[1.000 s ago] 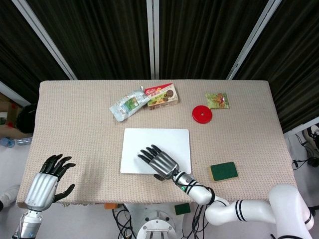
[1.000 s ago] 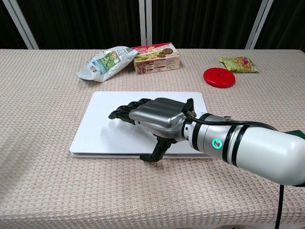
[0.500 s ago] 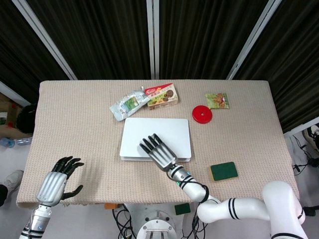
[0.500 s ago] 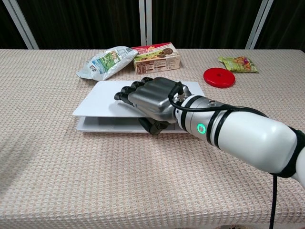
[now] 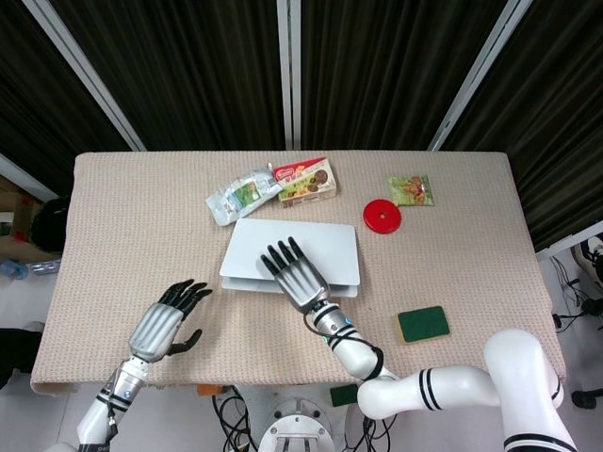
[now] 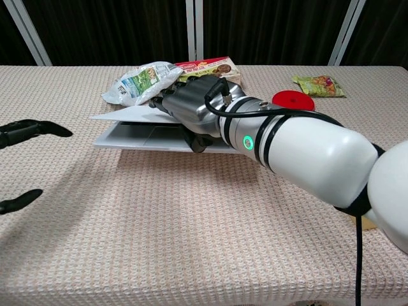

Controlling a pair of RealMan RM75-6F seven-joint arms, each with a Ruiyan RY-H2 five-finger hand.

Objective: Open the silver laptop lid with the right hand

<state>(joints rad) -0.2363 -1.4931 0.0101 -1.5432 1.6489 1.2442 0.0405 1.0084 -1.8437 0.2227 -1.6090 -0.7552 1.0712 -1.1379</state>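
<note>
The silver laptop [image 5: 325, 247] lies mid-table with its lid [image 6: 122, 115] lifted a little off the base [image 6: 137, 135], so a wedge gap shows at the front. My right hand [image 5: 294, 273] grips the lid's front edge, with the fingers spread on top and the thumb underneath; in the chest view this hand [image 6: 191, 107] hides much of the lid. My left hand [image 5: 165, 325] hovers over the front-left of the table with its fingers apart and holds nothing; the chest view shows only its fingertips [image 6: 25, 131] at the left edge.
Behind the laptop lie a silver snack bag [image 5: 240, 196] and a cookie box [image 5: 308, 181], both close to the lid's far edge. A red disc [image 5: 382, 217] and a green packet [image 5: 411, 190] sit at the back right. A green sponge [image 5: 423, 324] lies front right.
The right hand has raised the lid from flat shut to partly open, moving away from the front edge. The left hand has moved right and forward over the table.
</note>
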